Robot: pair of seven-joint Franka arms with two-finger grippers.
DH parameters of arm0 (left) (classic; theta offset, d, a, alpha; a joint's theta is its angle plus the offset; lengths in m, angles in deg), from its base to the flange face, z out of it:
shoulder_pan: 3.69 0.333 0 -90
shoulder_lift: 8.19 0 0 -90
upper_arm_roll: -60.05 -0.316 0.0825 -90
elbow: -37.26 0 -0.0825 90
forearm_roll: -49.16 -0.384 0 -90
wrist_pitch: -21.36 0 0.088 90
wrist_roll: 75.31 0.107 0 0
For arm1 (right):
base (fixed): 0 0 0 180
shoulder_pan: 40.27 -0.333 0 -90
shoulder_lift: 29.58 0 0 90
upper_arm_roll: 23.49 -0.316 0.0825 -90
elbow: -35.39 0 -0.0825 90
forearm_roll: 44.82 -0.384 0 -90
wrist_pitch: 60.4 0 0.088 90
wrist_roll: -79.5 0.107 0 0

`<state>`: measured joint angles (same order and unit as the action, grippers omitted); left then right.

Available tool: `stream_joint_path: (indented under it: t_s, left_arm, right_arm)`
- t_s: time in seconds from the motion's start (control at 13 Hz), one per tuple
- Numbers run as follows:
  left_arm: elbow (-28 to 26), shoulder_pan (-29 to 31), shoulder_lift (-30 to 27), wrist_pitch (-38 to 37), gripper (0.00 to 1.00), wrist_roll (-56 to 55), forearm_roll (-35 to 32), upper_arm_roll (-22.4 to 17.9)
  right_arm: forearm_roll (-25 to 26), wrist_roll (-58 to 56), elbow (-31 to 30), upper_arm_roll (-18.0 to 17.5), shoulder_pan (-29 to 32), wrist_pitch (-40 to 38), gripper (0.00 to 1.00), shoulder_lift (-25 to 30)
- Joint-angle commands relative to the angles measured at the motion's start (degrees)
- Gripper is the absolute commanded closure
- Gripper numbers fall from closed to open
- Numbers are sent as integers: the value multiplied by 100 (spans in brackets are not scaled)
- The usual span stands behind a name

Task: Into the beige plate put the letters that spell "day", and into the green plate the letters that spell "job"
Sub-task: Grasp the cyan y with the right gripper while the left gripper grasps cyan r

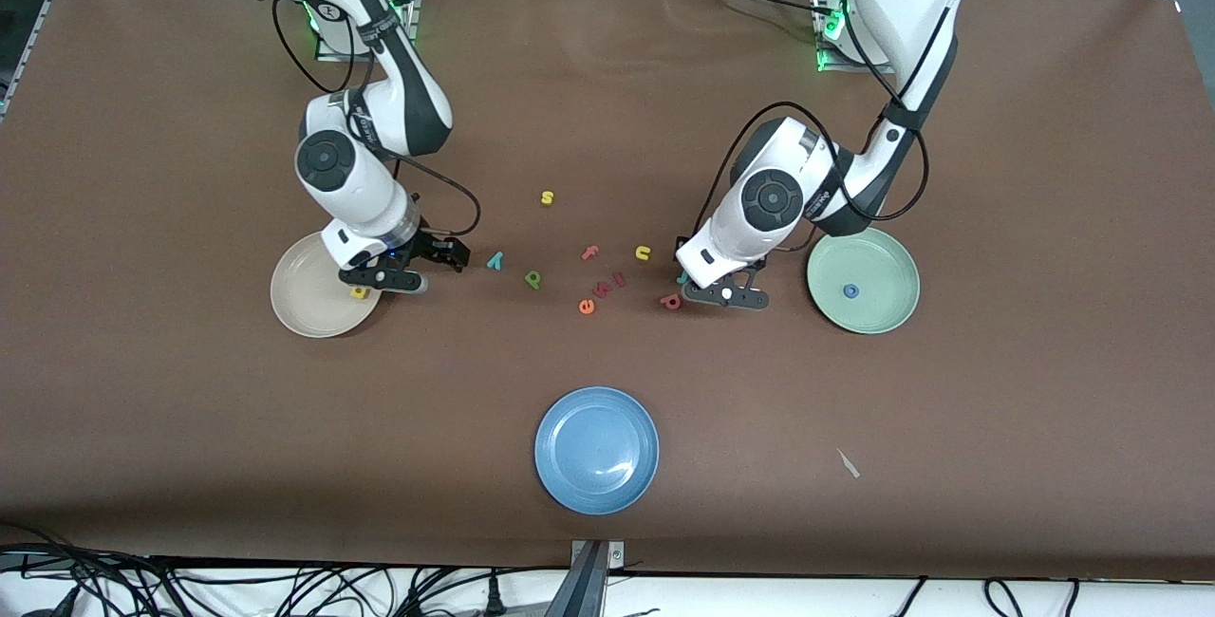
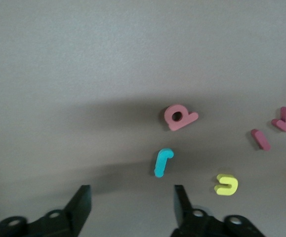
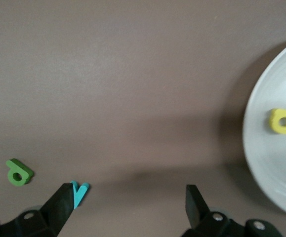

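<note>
The beige plate lies toward the right arm's end and holds the yellow round-bodied letter. My right gripper hangs open and empty at that plate's edge. The teal y lies beside one of its fingers, with the dark green d just past it. The green plate holds the dark blue o. My left gripper is open over the table, close to the light blue j. The salmon-red b lies beside the j.
A blue plate lies nearer the front camera, mid-table. Loose letters lie between the arms: a yellow s, a yellow u, a salmon f, an orange e and two pink pieces.
</note>
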<state>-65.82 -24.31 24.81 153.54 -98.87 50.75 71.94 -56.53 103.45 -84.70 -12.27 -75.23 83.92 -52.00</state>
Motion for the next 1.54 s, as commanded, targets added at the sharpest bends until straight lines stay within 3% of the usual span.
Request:
stream_joint_path:
  t_s: [0.0,0.38,0.77,1.0,1.23,1.46]
  left_arm:
    - [-29,-91,127,299,43,-140,-167,-20]
    - [-29,-170,303,520,43,-158,-167,-20]
    - [-169,-258,470,897,46,-167,-167,-20]
    - [-178,-259,470,924,62,-175,-167,-20]
    - [-187,-258,470,933,91,-167,-167,-20]
    - [-178,-258,453,924,100,-167,-168,-29]
  right_arm:
    - [-59,346,258,38,-142,-106,0,-244]
    - [-51,936,680,56,-608,-150,0,-745]
    - [20,927,715,47,-679,-186,2,-851]
    - [28,927,803,30,-679,-194,10,-965]
    - [20,936,865,29,-723,-291,17,-1027]
    - [11,945,918,29,-749,-291,19,-1115]
